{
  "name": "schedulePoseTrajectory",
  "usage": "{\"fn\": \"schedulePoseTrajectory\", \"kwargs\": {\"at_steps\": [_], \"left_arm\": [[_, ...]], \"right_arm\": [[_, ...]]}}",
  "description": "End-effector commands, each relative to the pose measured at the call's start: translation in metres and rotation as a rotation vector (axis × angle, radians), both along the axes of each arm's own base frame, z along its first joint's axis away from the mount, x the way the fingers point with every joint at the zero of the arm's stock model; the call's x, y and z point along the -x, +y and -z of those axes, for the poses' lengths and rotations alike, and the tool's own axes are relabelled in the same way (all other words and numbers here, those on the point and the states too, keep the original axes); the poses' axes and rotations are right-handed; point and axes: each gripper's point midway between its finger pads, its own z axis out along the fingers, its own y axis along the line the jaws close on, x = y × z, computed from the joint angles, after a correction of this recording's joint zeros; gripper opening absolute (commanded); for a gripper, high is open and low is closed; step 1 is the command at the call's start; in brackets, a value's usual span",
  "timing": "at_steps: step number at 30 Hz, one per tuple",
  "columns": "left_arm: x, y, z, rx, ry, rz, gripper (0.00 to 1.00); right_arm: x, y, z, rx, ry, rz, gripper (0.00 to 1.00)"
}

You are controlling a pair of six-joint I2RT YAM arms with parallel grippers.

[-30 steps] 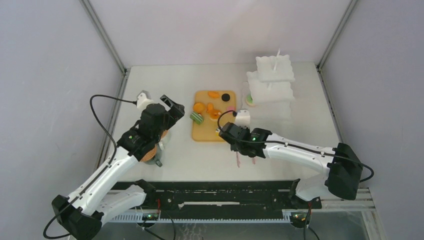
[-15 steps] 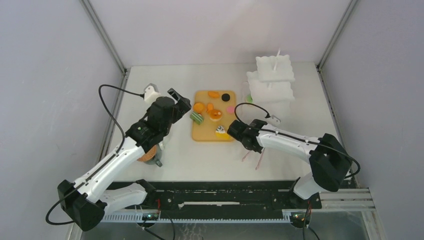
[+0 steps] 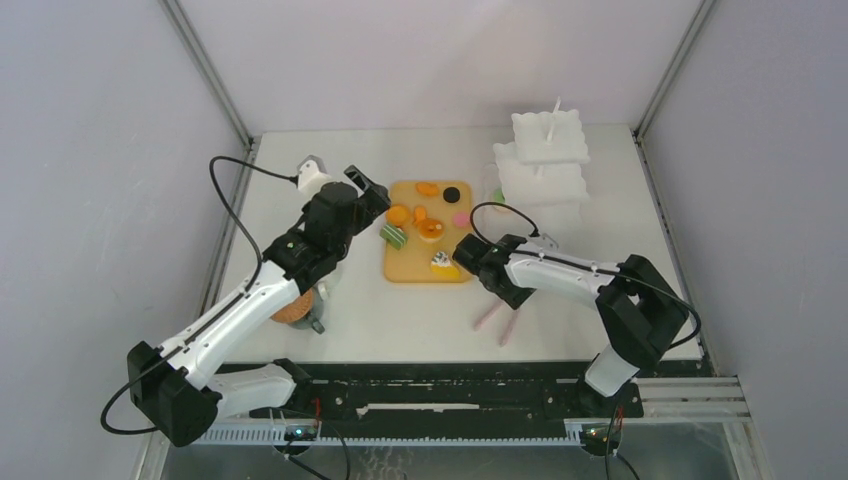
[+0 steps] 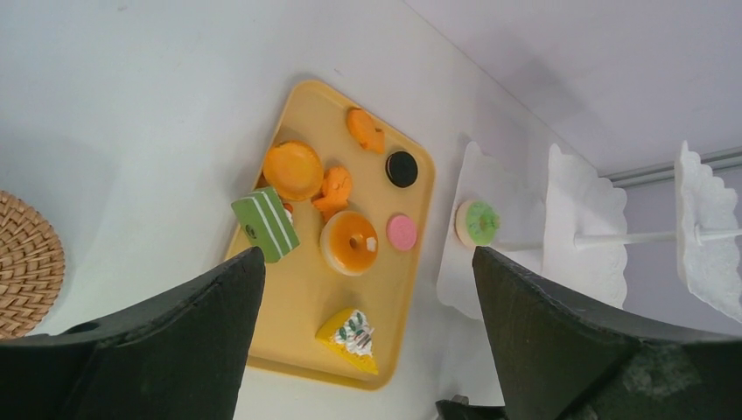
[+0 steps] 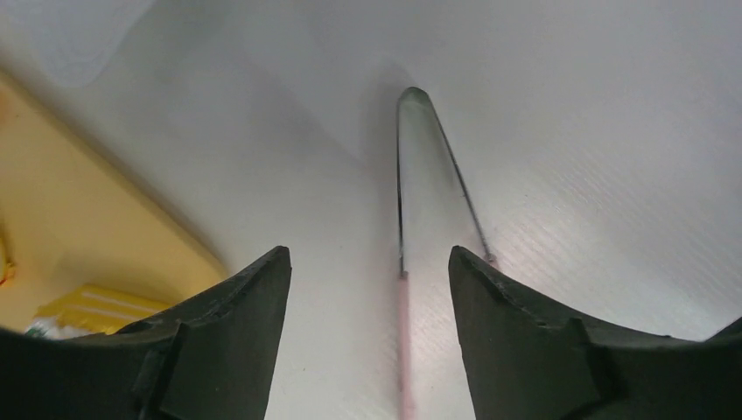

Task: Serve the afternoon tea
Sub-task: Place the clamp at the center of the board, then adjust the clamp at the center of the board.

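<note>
- The right pincer [image 5: 366, 258] has let go of the tongs [image 5: 403, 324]. They now lie on the table [image 3: 400, 330], lower centre of the top view, with the jaws wide above them.
- Pastries [image 3: 430, 228] sit on the board [image 3: 412, 268] at centre.
- A green donut [image 3: 498, 198] is on the stand [image 3: 545, 185], right of centre.
- The left pincer [image 4: 367, 254] hangs wide and empty by the board's left edge.

Pastries [image 3: 431, 229] lie on the board [image 3: 410, 263], tongs [image 3: 509, 327] near its right
</note>
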Motion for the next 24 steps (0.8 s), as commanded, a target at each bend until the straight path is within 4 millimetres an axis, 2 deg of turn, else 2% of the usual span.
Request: {"fn": "schedulePoseTrajectory", "kwargs": {"at_steps": [1,4,6,9,11,16,24], "left_arm": [[-0.005,-0.001,-0.040,0.065,-0.105,0.000,0.93],[-0.003,0.002,-0.048,0.065,-0.134,0.001,0.93],[-0.002,0.004,-0.052,0.064,-0.149,0.002,0.93],[-0.001,0.004,-0.057,0.067,-0.168,0.011,0.93],[0.001,0.003,-0.059,0.073,-0.177,0.021,0.92],[0.004,0.001,-0.063,0.090,-0.190,0.042,0.92],[0.012,0.002,-0.063,0.096,-0.204,0.064,0.92]], "right_arm": [[-0.023,0.009,-0.048,0.015,-0.129,-0.152,0.75],[-0.028,0.003,-0.080,0.136,-0.167,-0.310,0.74],[-0.027,-0.008,-0.097,0.202,-0.173,-0.378,0.70],[-0.023,-0.022,-0.107,0.279,-0.141,-0.481,0.65],[-0.019,-0.030,-0.101,0.305,-0.084,-0.540,0.62],[0.000,-0.045,-0.074,0.307,0.093,-0.551,0.52],[0.012,-0.028,-0.029,0.156,0.182,-0.519,0.47]]}}
